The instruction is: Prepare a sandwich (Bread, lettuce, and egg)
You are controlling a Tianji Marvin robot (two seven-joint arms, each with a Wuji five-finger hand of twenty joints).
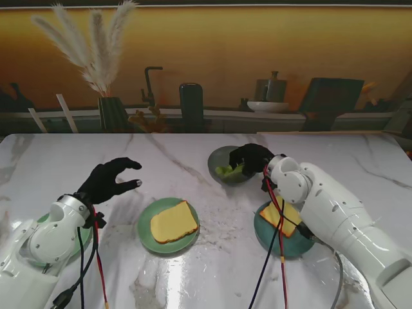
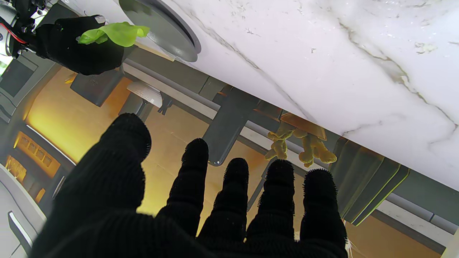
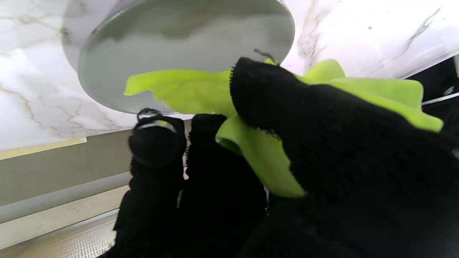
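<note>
Stand view: white marble surface (image 1: 193, 270); right hand (image 1: 252, 158), black-gloved, closed on a thin bright-green lettuce leaf (image 1: 230, 170) over the grey round dish (image 1: 217, 161) at the far centre; pale-yellow square bread slice (image 1: 172, 222) on the green round plate (image 1: 149, 239), nearer to me and left of the grey dish; second yellow slice (image 1: 280, 217) on a teal plate (image 1: 290, 246) partly under the right arm; left hand (image 1: 108, 180), black-gloved, fingers spread, holding nothing, hovering well left of the bread. Left wrist view: left hand (image 2: 200, 215) open, fingers apart; right hand (image 2: 77, 48) seen with the lettuce leaf (image 2: 118, 33) draped over it beside the grey dish (image 2: 168, 32). Right wrist view: lettuce leaf (image 3: 258, 143) pinched between thumb and fingers (image 3: 157, 143), clear of the grey dish (image 3: 179, 43), edges hanging loose. Handling judgement: lift straight up first, carry the limp leaf level toward the bread slice on the green plate, keep the pinch light but firm, release low and centred so it lies flat. No egg is identifiable in these views.
</note>
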